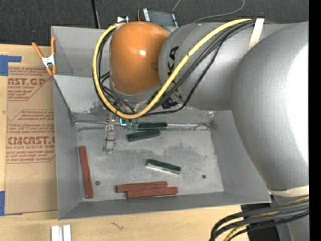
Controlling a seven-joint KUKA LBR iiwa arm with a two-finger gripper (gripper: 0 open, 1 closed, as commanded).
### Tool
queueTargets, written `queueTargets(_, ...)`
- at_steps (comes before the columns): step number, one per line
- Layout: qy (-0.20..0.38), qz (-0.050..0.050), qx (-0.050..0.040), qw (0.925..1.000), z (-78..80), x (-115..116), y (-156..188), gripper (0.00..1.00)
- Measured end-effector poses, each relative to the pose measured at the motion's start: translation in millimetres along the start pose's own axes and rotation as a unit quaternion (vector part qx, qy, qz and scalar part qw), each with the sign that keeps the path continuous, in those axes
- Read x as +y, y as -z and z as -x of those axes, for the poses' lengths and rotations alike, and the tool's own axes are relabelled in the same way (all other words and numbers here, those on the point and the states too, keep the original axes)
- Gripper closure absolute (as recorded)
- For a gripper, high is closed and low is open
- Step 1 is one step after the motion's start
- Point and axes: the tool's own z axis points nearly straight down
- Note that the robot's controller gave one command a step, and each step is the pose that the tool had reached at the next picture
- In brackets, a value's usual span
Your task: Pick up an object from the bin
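Big grey arm (261,84) of mine fills the near right, and under its orange cover (135,54) my gripper (109,134) sits low over the far-left part of the bin (65,94) floor, close to the far wall. Whether it is apart or together I cannot tell from up here, and I see nothing held in it.

Just beside it, toward the right along the far wall, lie two dark green bars (148,129). They are slim, flat and straight, one partly across the other, and they are the nearest things to me. I judge this to be the reach-and-settle step, with no grasp made yet.

Next move, as I read it: shift right over one bar, line up across its narrow width and come down flat to the floor, since these thin pieces give little to bite on. The overlap could make one bar drag the other.

Well apart from me are a green bar with a pale edge (163,166) mid-floor, two brown sticks (146,189) along the near edge, and a single brown stick (85,171) down the left side.
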Motion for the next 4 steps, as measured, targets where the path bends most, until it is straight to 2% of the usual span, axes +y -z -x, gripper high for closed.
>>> queueTargets(1, -0.011, -0.003, 0.0006, 0.9999, -15.8, -77.7, -65.8, 0.0)
queueTargets(2, -0.177, -0.001, -0.0013, 0.9843, -28.0, -138.6, -100.9, 0.0)
queueTargets(3, -0.099, -0.001, -0.003, 0.9951, -65.6, -204.7, -121.1, 0.0)
queueTargets(4, -0.097, 0.001, -0.0034, 0.9952, -64.8, -202.1, -120.1, 1.0)
